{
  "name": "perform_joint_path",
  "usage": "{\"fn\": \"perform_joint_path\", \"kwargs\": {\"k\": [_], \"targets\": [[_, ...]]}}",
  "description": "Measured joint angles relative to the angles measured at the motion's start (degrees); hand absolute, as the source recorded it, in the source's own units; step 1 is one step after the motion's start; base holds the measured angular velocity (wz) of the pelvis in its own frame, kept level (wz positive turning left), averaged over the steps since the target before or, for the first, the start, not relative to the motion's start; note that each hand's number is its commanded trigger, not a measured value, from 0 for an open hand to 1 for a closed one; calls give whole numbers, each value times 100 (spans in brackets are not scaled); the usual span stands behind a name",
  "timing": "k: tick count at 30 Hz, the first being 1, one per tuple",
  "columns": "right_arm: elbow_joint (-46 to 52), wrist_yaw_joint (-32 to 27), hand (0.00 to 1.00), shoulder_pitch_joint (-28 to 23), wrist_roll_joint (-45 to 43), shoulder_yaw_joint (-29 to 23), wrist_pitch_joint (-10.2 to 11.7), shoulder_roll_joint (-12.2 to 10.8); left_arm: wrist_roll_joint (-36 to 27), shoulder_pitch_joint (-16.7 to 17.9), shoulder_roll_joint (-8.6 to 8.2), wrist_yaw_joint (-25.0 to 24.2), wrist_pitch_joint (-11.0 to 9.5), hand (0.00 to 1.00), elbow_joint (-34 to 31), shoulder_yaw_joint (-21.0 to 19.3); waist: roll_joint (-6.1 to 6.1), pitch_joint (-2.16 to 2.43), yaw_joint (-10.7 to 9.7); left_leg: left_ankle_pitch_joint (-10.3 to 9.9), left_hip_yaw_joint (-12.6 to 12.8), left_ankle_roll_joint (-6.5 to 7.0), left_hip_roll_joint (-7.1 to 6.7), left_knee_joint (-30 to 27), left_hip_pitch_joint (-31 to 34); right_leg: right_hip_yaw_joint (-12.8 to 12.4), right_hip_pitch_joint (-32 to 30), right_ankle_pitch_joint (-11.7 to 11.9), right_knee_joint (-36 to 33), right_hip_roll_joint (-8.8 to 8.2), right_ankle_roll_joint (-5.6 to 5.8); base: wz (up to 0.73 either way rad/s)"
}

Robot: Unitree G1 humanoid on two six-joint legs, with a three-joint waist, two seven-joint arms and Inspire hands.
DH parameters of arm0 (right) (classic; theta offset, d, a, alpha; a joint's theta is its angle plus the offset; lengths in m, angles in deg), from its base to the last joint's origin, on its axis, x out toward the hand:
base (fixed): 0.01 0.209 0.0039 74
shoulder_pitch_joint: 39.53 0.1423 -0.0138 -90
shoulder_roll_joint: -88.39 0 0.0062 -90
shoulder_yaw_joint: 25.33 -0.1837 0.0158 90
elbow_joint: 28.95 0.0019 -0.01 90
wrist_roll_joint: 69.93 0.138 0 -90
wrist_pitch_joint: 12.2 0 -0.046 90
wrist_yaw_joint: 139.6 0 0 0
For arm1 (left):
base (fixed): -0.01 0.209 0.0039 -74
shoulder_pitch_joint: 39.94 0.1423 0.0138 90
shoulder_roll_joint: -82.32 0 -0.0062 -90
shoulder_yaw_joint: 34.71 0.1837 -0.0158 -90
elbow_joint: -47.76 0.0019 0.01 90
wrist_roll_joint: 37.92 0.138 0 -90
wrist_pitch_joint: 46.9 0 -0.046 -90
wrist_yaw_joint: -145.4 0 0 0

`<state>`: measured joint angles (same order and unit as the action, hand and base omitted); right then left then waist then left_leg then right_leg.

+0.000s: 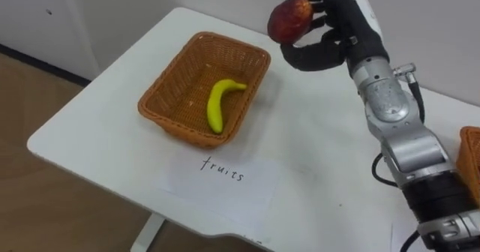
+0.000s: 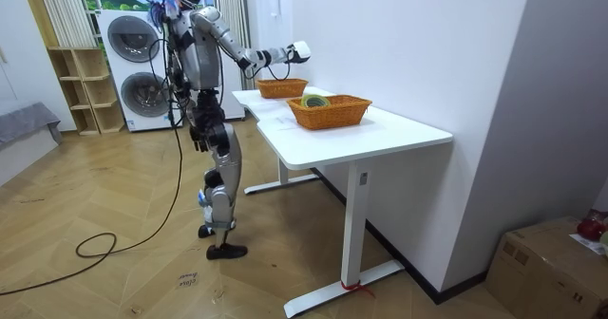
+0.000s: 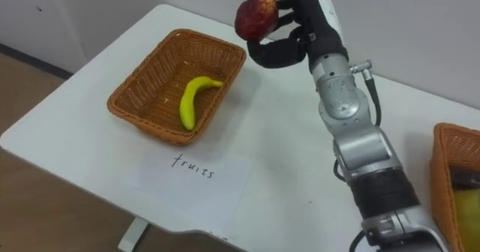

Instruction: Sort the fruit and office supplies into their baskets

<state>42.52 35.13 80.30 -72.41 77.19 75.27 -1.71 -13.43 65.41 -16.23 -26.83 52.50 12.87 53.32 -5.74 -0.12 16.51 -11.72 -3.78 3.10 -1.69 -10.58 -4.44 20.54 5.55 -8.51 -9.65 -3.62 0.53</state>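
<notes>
Fingers (image 1: 330, 4) of my right hand (image 1: 345, 31) are curling round the red apple (image 1: 290, 19), holding it aloft beside the fruit basket (image 1: 159, 84); judging it firm, smooth, bruisable, so best gripped around its widest girth.

Bare table (image 1: 315, 151) runs open between left basket (image 1: 180, 128) and right-edge basket (image 1: 471, 160); flat label (image 1: 225, 181) by the front edge.
</notes>
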Motion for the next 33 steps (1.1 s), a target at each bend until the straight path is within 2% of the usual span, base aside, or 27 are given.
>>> {"fn": "perform_joint_path", "kwargs": {"k": [5,7,11,15,17,22,29,33], "targets": [[-37,53,100,3,34,263,-9,-31,-2,-7,30,-1,11,0,-1,3,-73,-21,120,1,-112,0,-23,-4,-5,44,81,-29,-3,-22,44,13],[-41,52,100,4,72,335,-14,-82,-1,8,33,-3,47,0,1,6,-112,-42,163,1,-138,1,-24,-12,-3,97,99,-37,-3,-26,53,10],[-50,72,100,5,102,438,-64,-129,-2,7,38,-46,90,0,1,6,-114,-83,250,0,-196,1,-27,-19,22,176,109,-38,-3,-29,54,9],[-200,137,100,30,71,456,-128,-336,-12,16,13,-70,165,0,8,24,-119,-80,365,0,-214,0,-31,-5,59,189,90,-38,-2,-21,53,1],[-252,172,100,30,65,519,-129,-345,-14,17,6,-70,171,0,-2,39,-124,-76,416,1,-217,-1,-39,-19,102,190,54,-38,-1,-6,53,2],[-329,270,100,30,5,689,-195,-361,-17,33,5,-69,191,0,1,39,-130,-72,430,12,-271,17,-77,-69,160,207,24,-38,8,-22,54,5],[-694,396,100,29,-58,904,-192,-441,-16,-13,17,-69,118,0,15,40,-64,-117,442,19,-226,30,-102,-75,118,7,37,-40,7,-39,57,-3],[-921,487,100,29,-129,942,-192,-479,-17,-27,21,-54,104,0,15,41,-45,-130,440,18,-182,31,-86,-39,119,-9,9,-41,8,-24,58,-6]]}}
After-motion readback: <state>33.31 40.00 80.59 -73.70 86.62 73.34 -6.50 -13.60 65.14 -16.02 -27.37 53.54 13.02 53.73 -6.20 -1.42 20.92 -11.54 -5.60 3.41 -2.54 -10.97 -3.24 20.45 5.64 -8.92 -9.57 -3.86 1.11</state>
